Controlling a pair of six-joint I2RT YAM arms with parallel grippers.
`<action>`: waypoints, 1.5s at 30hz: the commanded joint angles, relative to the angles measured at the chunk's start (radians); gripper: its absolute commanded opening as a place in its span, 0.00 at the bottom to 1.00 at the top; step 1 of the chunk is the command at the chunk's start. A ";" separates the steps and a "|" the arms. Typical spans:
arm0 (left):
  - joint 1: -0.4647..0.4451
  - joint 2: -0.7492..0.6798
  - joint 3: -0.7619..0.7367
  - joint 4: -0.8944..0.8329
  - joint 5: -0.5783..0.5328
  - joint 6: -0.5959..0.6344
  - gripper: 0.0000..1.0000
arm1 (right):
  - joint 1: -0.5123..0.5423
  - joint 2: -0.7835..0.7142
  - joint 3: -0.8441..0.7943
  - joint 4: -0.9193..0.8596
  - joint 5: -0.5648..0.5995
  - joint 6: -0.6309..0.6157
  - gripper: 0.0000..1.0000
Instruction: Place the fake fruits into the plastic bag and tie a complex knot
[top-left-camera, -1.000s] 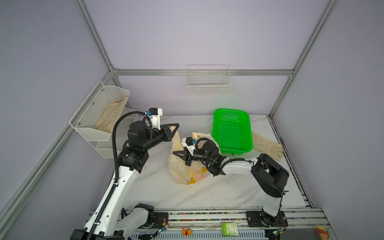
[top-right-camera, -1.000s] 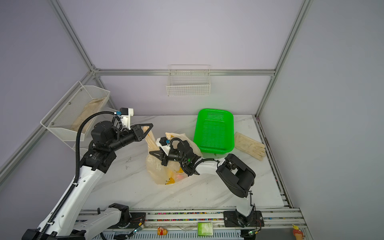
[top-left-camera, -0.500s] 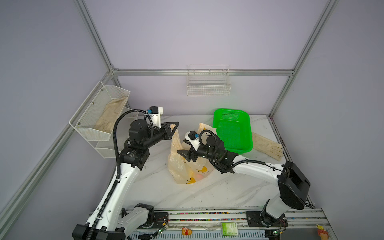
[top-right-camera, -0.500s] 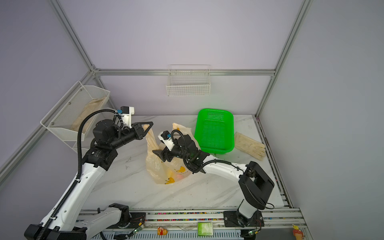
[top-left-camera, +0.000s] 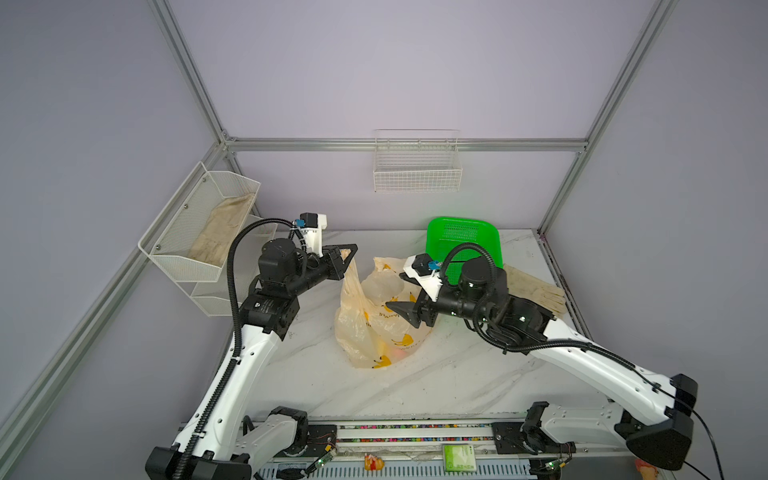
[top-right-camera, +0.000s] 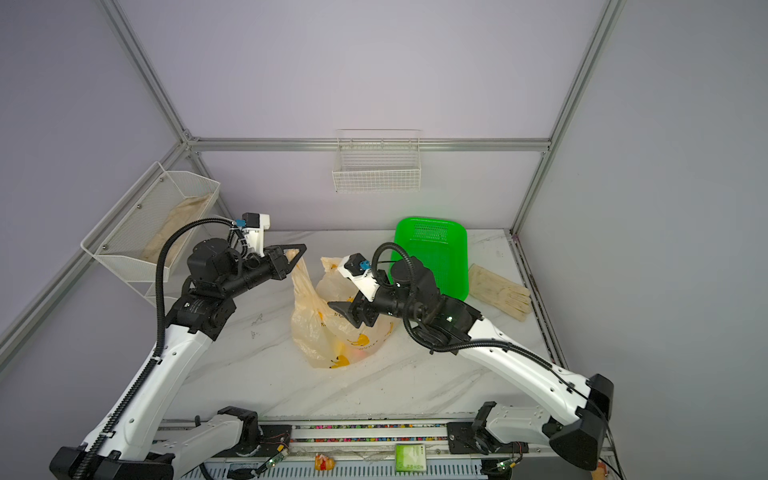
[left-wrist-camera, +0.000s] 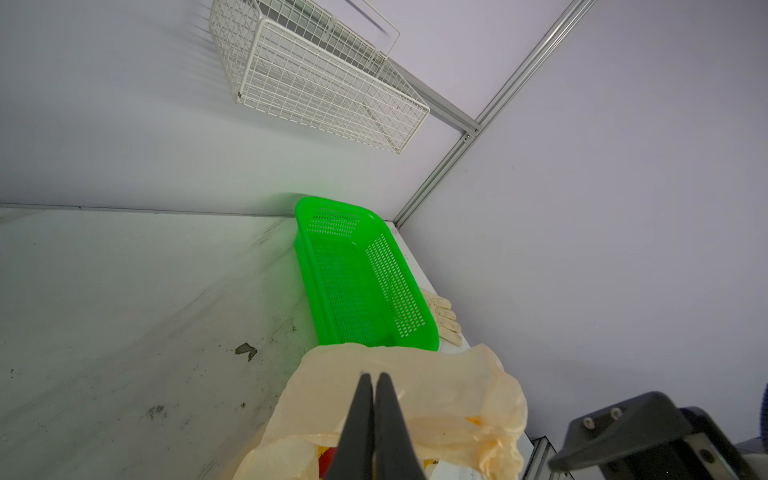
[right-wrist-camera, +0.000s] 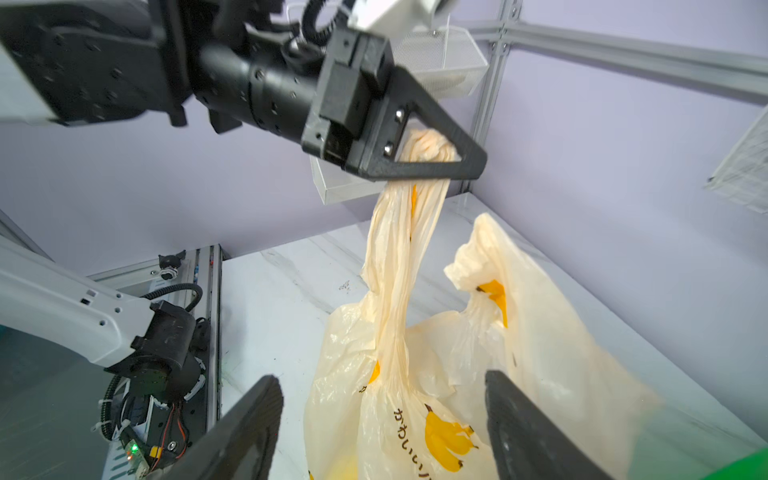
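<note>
Nearest you, the front rail (top-left-camera: 415, 430) carries both arm bases, set well apart. Just beyond it, on the marble table (top-left-camera: 457, 382), the plastic bag (top-left-camera: 374, 328) slumps near the middle. Red and yellow shapes low inside it, the fake fruits (top-left-camera: 397, 353), show through the film (which fruit is which cannot be told from here). Your right gripper (right-wrist-camera: 382, 384) sits against the basket side of the bag with its jaws spread wide and nothing pinched. Its wrist view shows the foot of the stretched handle (top-left-camera: 351, 282) between the two fingers, but whether either finger touches the film cannot be made out. That handle runs up as a tight, twisted strap to your left gripper (top-left-camera: 353, 250), which is raised above the table and clamped fully closed on the strap's top end. The bag's other handle (top-left-camera: 384, 266) stands loose and crumpled, apart from the first. Farther back, the green basket (top-left-camera: 461, 237) lies toward the rear wall, with the beige gloves (top-left-camera: 536, 289) just beside it at the table's right edge. A mesh shelf (top-left-camera: 183, 249) holding a folded cloth (top-left-camera: 220, 232) hangs on the left wall, and a white wire basket (top-left-camera: 417, 174) is fixed to the back wall.
</note>
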 joint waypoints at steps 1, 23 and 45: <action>0.005 0.000 0.049 0.014 0.005 0.026 0.00 | -0.051 -0.085 -0.035 -0.060 0.086 0.011 0.80; 0.004 -0.030 0.072 -0.019 -0.079 0.086 0.37 | -0.207 0.111 -0.252 0.526 0.014 0.125 0.15; -0.484 -0.109 0.246 -0.079 -0.900 0.436 0.86 | -0.207 0.172 -0.299 0.659 0.060 0.522 0.03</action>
